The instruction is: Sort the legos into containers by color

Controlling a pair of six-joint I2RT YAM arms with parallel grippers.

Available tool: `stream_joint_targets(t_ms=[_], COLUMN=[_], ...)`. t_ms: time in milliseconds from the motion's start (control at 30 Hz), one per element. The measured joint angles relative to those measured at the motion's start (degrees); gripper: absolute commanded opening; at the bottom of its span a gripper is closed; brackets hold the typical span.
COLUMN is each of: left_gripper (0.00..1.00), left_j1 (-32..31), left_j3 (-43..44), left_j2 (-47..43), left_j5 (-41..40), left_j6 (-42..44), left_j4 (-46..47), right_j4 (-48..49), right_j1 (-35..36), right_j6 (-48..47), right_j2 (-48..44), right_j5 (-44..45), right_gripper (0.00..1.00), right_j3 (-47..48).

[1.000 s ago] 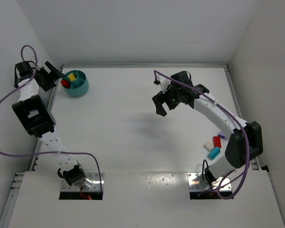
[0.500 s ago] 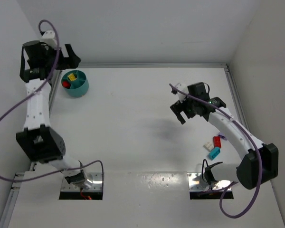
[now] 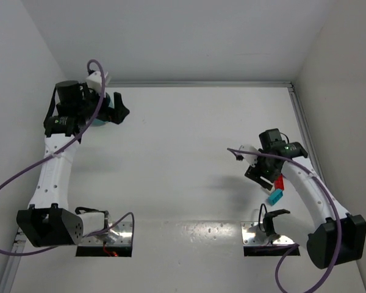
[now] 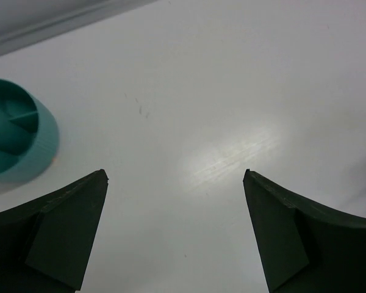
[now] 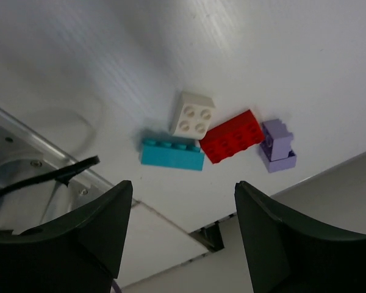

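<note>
The teal bowl (image 4: 24, 146) with inner dividers sits at the left of the left wrist view. A bit of yellow and red shows in it at the frame edge. In the top view the bowl (image 3: 99, 121) is mostly hidden by my left gripper (image 3: 117, 112), which is open and empty (image 4: 175, 178) above bare table to its right. My right gripper (image 3: 260, 177) is open and empty (image 5: 183, 186), above a cluster of bricks: cyan (image 5: 172, 154), white (image 5: 193, 115), red (image 5: 233, 135) and purple (image 5: 277, 145). The red brick (image 3: 279, 181) and cyan brick (image 3: 274, 196) show in the top view.
White walls enclose the table at the back and sides. A metal rail (image 3: 305, 137) runs along the right edge close to the bricks. The right arm's base plate (image 3: 265, 235) and its cable (image 5: 49, 174) lie just in front of the bricks.
My left arm has swung right from the far-left corner, over the bowl. My right arm has pulled back from the table's middle towards the bricks at the near right. Both grippers stay open.
</note>
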Motion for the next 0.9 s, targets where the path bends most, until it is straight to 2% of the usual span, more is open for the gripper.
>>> stream_joint_targets(t_ms=[100, 333, 633, 767, 833, 900], left_gripper=[1.0, 1.0, 1.0, 1.0, 1.0, 1.0], left_j1=[-1.6, -2.2, -1.7, -1.5, -1.4, -0.9], left_j3=[-1.6, -1.9, -7.2, -7.2, -7.2, -7.2], left_j2=[0.0, -0.2, 2.7, 4.7, 5.2, 5.6], left_j5=[-0.1, -1.0, -0.7, -0.2, -0.1, 0.0], left_j6=[1.3, 3.2, 5.3, 4.7, 3.9, 2.8], left_j4=[-2.8, -2.4, 1.3, 3.0, 4.3, 5.6], right_j4=[-3.6, -6.4, -7.0, -9.5, -10.2, -10.3], right_j1=[-1.9, -8.3, -16.3, -17.8, -18.2, -18.4], right_j6=[-2.1, -2.5, 0.6, 4.2, 6.6, 9.2], right_j2=[3.6, 13.2, 24.4, 28.9, 30.2, 30.7], right_j5=[0.5, 3.1, 5.0, 4.4, 3.4, 2.5], right_gripper=[0.68, 0.65, 0.53, 0.53, 0.59, 0.6], right_j3=[0.4, 5.8, 11.9, 12.5, 12.7, 12.8])
